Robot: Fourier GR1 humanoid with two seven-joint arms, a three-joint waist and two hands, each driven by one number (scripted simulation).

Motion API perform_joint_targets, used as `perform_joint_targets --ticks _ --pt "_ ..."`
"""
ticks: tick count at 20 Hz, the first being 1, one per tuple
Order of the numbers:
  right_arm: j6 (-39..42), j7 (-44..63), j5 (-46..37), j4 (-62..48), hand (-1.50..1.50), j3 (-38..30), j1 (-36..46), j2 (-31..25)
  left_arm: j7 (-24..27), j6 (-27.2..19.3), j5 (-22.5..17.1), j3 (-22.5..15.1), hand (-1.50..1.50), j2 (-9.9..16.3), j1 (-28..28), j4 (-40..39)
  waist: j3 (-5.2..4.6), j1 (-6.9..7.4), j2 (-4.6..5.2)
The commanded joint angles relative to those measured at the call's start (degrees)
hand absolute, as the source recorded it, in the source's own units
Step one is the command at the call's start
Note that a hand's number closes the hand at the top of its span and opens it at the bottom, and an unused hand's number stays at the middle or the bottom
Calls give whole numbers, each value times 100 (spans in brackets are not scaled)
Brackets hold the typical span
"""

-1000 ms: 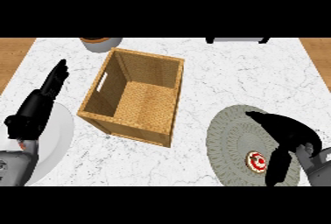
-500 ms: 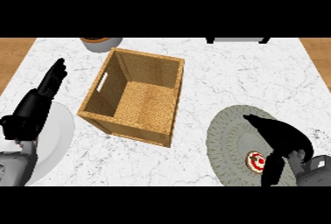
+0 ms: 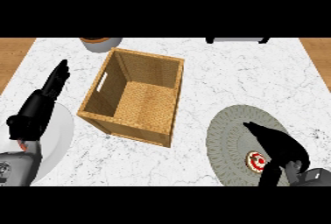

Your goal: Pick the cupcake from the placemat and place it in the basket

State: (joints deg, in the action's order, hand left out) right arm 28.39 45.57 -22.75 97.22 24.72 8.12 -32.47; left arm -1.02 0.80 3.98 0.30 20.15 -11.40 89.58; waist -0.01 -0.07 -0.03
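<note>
You can see the cupcake [image 3: 256,161] sitting on the round grey placemat [image 3: 226,131], near the bottom right. Your right hand [image 3: 279,146] hangs just over it, fingers spread apart, with the thumb down beside the cupcake. It may be touching the cupcake, but that is hard to tell. The basket [image 3: 132,98] stands in the middle of the white counter [image 3: 245,78], well apart from the cupcake. Your left hand [image 3: 40,107] rests at the left, fingers straight, over a white plate [image 3: 58,140].
</note>
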Motion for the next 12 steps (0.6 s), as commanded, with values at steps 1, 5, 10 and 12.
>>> perform_joint_targets --ticks 1,5,10,12 --pt "257 -337 -278 -352 -150 -257 72 235 151 -20 261 -61 0 -235 359 148 1 20 2" --pt "363 -428 -576 -365 -150 -349 -210 341 394 268 134 380 0 -86 -174 -465 0 -8 4" --pt "429 -762 -900 -807 -150 -657 -60 505 383 341 174 409 0 -253 153 -110 0 9 4" --pt "384 -653 -1130 -534 -150 -638 -356 735 49 309 291 416 0 -331 -10 -6 1 1 1"
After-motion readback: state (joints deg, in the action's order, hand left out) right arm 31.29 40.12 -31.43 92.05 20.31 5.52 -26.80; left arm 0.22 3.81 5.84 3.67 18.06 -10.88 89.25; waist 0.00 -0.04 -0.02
